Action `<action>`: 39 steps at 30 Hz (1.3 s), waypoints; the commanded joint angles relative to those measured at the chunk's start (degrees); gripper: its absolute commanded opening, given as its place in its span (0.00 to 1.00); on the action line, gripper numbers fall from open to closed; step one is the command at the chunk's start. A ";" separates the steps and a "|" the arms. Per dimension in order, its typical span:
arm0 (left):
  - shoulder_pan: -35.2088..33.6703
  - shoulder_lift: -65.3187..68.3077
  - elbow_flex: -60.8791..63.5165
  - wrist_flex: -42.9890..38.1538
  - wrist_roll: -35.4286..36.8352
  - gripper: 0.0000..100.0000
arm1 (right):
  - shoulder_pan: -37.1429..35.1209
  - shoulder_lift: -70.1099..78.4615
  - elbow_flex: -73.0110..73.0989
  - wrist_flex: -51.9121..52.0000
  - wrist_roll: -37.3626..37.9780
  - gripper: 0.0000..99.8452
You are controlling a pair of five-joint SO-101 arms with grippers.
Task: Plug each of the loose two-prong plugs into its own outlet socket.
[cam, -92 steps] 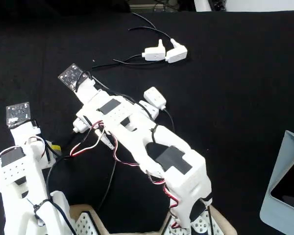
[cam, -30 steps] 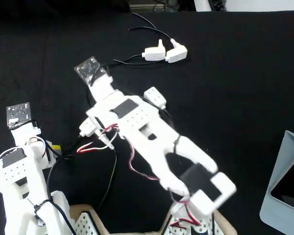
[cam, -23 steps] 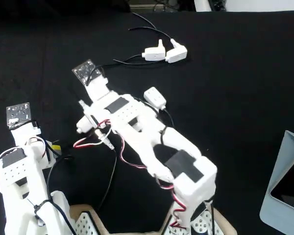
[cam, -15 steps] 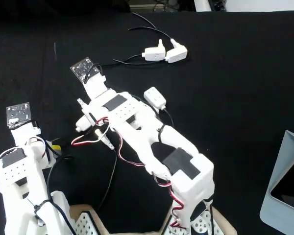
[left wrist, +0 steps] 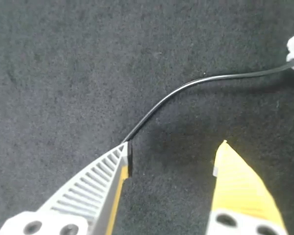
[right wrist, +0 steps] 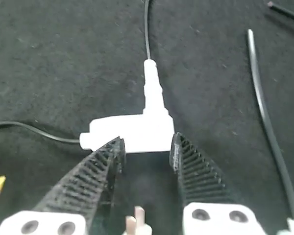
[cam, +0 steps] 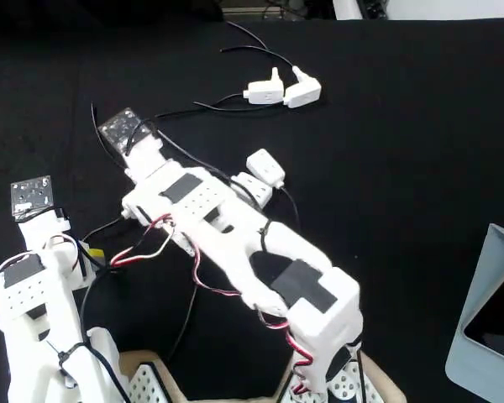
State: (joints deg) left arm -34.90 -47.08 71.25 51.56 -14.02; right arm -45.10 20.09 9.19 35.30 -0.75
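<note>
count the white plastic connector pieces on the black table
4: a far pair side by side, a near pair beside the white robot arm; that arm may hide more.

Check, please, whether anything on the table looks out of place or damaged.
Nothing looks spilled or broken. One oddity: a black cable has its tip lying free on the black cloth, joined to nothing, near the white plug.

right arm [cam: 235, 243] swung back left, white plug [cam: 252, 186] uncovered
</note>
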 commanded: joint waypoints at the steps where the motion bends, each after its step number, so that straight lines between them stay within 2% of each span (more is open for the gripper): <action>1: 0.75 -1.05 -0.22 -0.88 0.26 0.28 | -0.97 0.13 -2.42 -2.64 -0.62 0.15; 4: 0.75 -1.05 -0.22 -0.88 0.26 0.28 | -1.05 -0.48 -2.33 -2.46 -0.62 0.15; 10: 0.75 -1.05 -0.22 -0.88 0.26 0.28 | -2.11 -4.70 -2.42 4.92 -0.09 0.16; 12: 0.75 -1.05 -0.22 -0.88 0.26 0.28 | -2.64 -5.41 -2.42 6.77 2.81 0.18; 18: 0.75 -1.05 -0.22 -0.88 0.26 0.28 | -4.13 -4.70 -2.51 9.58 15.30 0.33; 22: 0.75 -1.05 -0.22 -0.97 0.26 0.28 | -4.13 -1.63 -6.29 9.93 22.15 0.37; 25: 0.75 -1.05 -0.22 -0.97 0.26 0.28 | -2.64 0.75 -10.24 11.96 24.00 0.37; 29: 0.75 -1.05 -0.40 -0.97 0.26 0.28 | -0.97 1.36 -15.69 22.77 24.00 0.37; 32: 0.84 -1.14 -1.71 -0.88 0.35 0.28 | 0.44 0.57 -18.51 30.86 22.07 0.35; 39: 0.66 -1.14 -10.07 -0.53 0.35 0.28 | 7.12 -6.90 -18.24 37.10 13.10 0.14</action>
State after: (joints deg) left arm -34.90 -47.08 68.09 51.56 -14.02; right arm -40.97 19.03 -6.81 69.85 15.78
